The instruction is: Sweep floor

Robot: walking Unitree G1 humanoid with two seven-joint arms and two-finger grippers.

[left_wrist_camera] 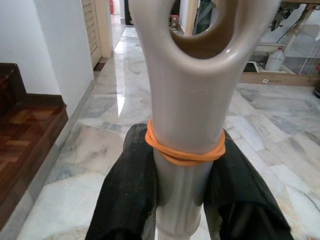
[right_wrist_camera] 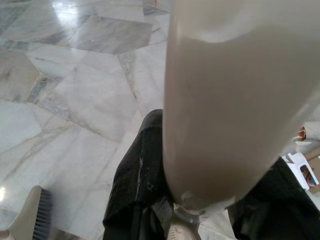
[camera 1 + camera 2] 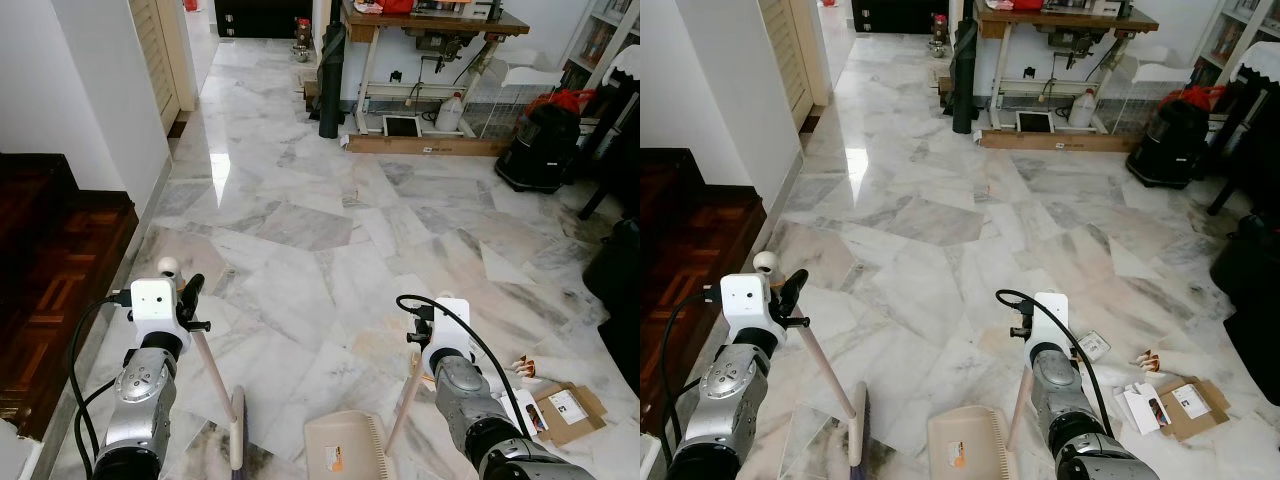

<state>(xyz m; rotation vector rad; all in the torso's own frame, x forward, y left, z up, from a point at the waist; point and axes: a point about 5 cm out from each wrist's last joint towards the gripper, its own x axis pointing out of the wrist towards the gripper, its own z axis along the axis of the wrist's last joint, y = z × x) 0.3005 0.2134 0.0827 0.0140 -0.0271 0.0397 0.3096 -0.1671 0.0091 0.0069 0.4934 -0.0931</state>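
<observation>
Broom (image 3: 214, 378): held by the left pincer (image 1: 182, 190), clamped near the handle top; the shaft slants down and right to the bristles on the floor (image 3: 300, 240). Dustpan (image 3: 345, 447): just right of the bristles, handle held by the right pincer (image 2: 200, 200). Litter (image 3: 560, 405) lies farther right.

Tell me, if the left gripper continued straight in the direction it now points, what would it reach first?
Probably nothing close. The left gripper, shut on the broom handle, points along bare marble floor toward the distant doorway; depth is uncertain.
</observation>
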